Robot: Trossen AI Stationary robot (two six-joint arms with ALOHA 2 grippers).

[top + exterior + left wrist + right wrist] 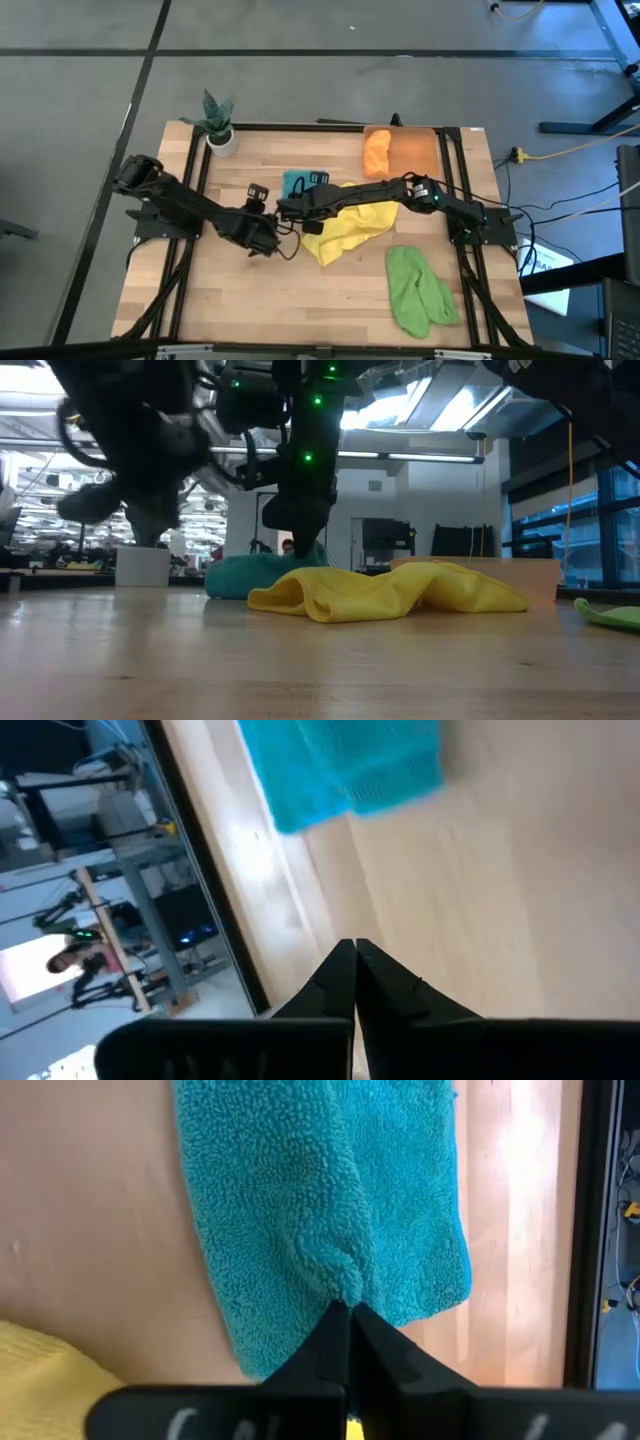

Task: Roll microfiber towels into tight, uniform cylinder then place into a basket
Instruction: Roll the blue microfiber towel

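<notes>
Near edge of table: green towel (pixel 418 290) lies loose, then yellow towel (pixel 390 593) heaped mid-table.

Right gripper (pixel 347 1312) is clamped on a pinch of the teal towel (pixel 320 1210). Left gripper (pixel 355 952) is closed, empty, above bare wood just beside it.

Risk: the pinch takes only 1 fold, so a pull likely bunches the cloth rather than rolling it; the yellow heap could snag.

Far side: orange towel (pixel 377 152) sits in the basket (pixel 414 153).

Only the right wrist view shows the pinch; only the high view shows all 4 towels.

4 towels (pixel 355 228), 1 basket (pixel 415 152), 1 potted plant (pixel 219 125), 2 arms (pixel 190 205).
</notes>
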